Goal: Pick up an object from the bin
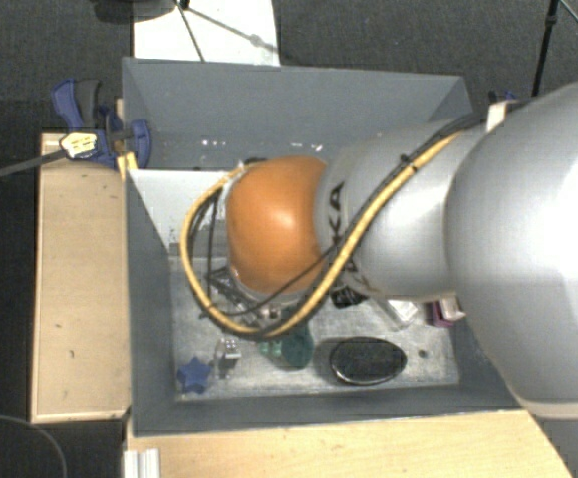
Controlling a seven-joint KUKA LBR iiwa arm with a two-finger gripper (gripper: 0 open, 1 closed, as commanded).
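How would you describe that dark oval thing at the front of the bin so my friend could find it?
Find the grey metal bin and the arm's round orange cover above it. On the floor below and right of that cover lies the black oval thing. Beside it sits a dark green lump; only this one is black and oval.
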